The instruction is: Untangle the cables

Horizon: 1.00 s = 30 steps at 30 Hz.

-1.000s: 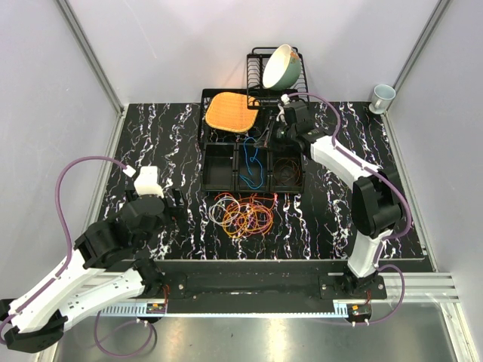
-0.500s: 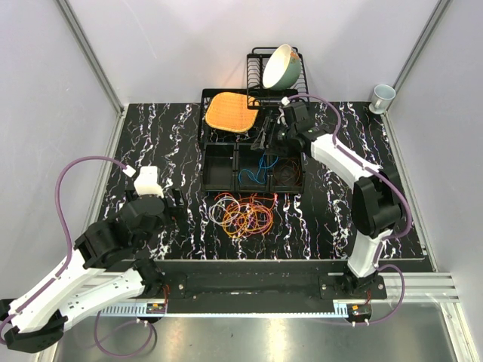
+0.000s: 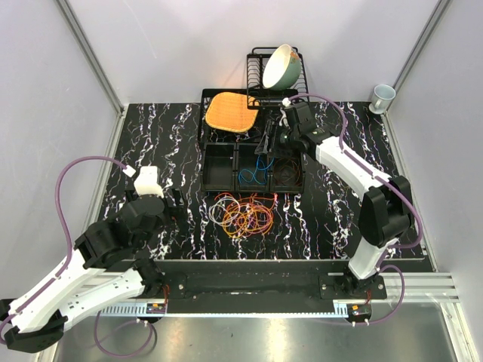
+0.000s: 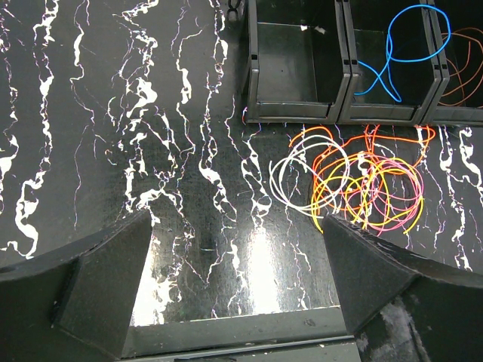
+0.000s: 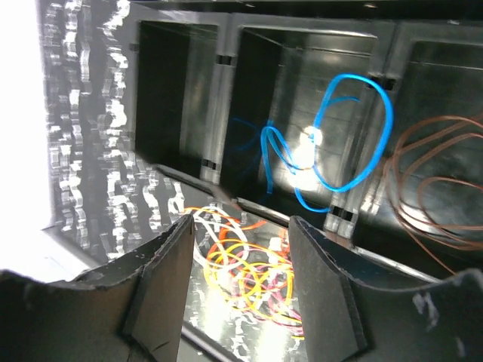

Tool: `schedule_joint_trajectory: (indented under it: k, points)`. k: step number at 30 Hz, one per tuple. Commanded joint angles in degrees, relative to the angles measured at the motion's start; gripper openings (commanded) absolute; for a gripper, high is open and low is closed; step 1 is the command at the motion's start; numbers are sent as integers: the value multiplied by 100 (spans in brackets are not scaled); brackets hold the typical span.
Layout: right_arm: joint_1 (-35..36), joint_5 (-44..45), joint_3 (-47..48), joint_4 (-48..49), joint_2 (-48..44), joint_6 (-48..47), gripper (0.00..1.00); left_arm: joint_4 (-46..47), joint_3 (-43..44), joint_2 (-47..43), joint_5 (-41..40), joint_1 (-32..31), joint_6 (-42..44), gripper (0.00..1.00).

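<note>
We count three bins (image 4: 294,113): one blue cable (image 4: 392,53) in the middle, one brown cable (image 5: 430,181) rightmost. The tangled cables (image 4: 362,181) lie at their 6 o'clock. Our left gripper (image 4: 238,222) and right gripper (image 5: 241,222) both gape empty.

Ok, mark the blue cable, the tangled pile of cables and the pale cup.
blue cable (image 4: 387,64): left wrist view, where its strands cross.
tangled pile of cables (image 3: 243,215): top external view, the centre of the pile.
pale cup (image 3: 382,100): top external view, its outer wall.
</note>
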Motion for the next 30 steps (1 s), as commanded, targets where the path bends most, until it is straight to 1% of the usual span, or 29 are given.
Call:
schedule_joint_trajectory:
  k: [1, 5, 7, 10, 11, 13, 16, 17, 18, 22, 24, 26, 30]
  points:
    - [140, 618, 231, -457, -500, -370, 59, 216, -13, 26, -253, -6, -85, 98]
    - [140, 961, -103, -483, -897, -317, 60, 260, 22, 210, -332, -15, -146, 98]
    - [132, 980, -322, -501, -1090, -282, 60, 496, -22, 368, -158, -6, -138, 97]
    - [140, 971, -726, -545, -1406, -177, 60, 1023, -144, 789, 158, -15, -190, 93]
    - [140, 979, -832, -536, -1477, -150, 60, 1416, -223, 1043, 255, -24, -199, 92]
    - [140, 962, -1139, -527, -1714, -89, 61, 1849, -487, 1325, 579, -24, -243, 90]
    - [140, 761, -1552, -518, -1995, 17, 60, 2570, -724, 1958, 966, -15, -348, 81]
    - [140, 716, -1780, -501, -2066, 43, 60, 2894, -769, 2116, 1038, -24, -357, 76]
    - [140, 681, -1886, -492, -2197, 52, 59, 3045, -847, 2465, 1099, -15, -366, 74]
    - [131, 891, -2282, -536, -2470, -44, 59, 3555, -910, 3250, 1477, -67, -462, 64]
    - [131, 944, -2353, -562, -2514, -114, 59, 3810, -910, 3592, 1583, -138, -489, 61]
    - [131, 971, -2362, -589, -2523, -132, 59, 4012, -857, 3804, 1619, -287, -507, 60]
    - [131, 971, -2327, -545, -2453, -141, 58, 4145, -655, 4463, 1724, -489, -612, 55]
